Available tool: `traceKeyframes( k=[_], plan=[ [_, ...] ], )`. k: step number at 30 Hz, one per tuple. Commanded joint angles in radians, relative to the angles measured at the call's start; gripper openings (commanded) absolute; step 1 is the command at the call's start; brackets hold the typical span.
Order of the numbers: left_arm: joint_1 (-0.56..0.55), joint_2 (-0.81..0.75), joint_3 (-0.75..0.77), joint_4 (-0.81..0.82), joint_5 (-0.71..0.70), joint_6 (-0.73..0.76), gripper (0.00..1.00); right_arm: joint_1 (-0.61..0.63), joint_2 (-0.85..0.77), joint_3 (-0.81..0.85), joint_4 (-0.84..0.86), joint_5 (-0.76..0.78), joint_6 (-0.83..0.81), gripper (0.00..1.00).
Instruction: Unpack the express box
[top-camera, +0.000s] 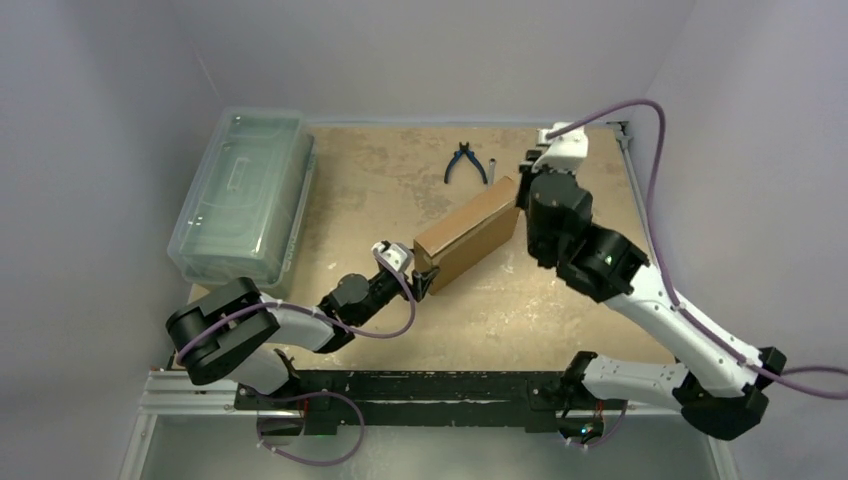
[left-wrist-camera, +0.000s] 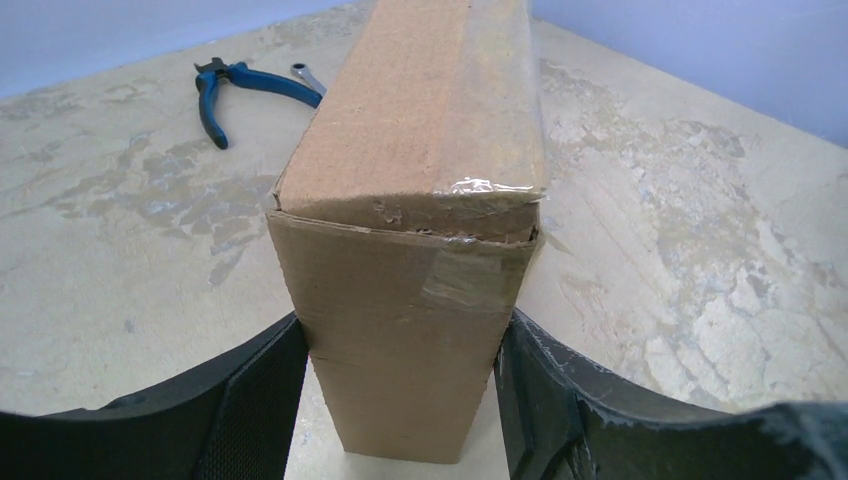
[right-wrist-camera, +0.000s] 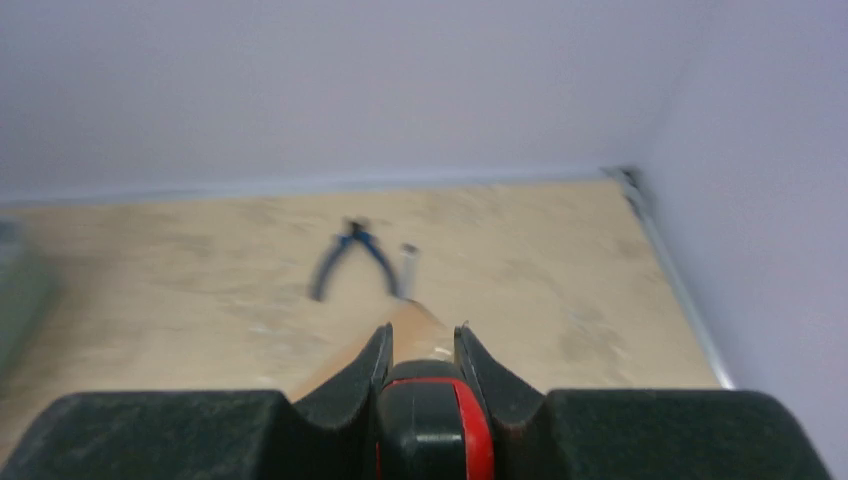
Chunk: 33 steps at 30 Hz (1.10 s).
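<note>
The express box (top-camera: 468, 232), brown cardboard sealed with clear tape, stands on a long edge and runs diagonally across the table's middle. My left gripper (top-camera: 425, 278) is shut on its near end; in the left wrist view the box (left-wrist-camera: 420, 200) fills the space between my two black fingers (left-wrist-camera: 255, 400). My right gripper (top-camera: 522, 190) is high above the table, shut on a black and red tool (right-wrist-camera: 432, 420). The tool is in the air, clear of the box. The blade itself is hidden.
A large clear plastic lidded bin (top-camera: 243, 190) stands at the left edge. Blue-handled pliers (top-camera: 463, 160) and a small metal piece (top-camera: 493, 168) lie at the back, beyond the box. A raised rail (top-camera: 632, 170) borders the table's right side.
</note>
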Motion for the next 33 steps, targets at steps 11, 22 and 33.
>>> traceKeyframes(
  k=[11, 22, 33],
  plan=[
    [0.015, -0.155, 0.136, -0.504, -0.004, -0.529, 0.26, -0.548, 0.382, -0.102, -0.418, -0.117, 0.293, 0.0],
    [0.041, -0.39, 0.077, -0.715, -0.101, -0.853, 0.27, -0.691, 0.824, 0.083, -0.543, 0.031, 0.268, 0.0],
    [0.043, -0.328, -0.021, -0.545, -0.033, -1.03, 0.24, -0.783, 0.962, 0.14, -0.348, -0.027, 0.121, 0.1]
  ],
)
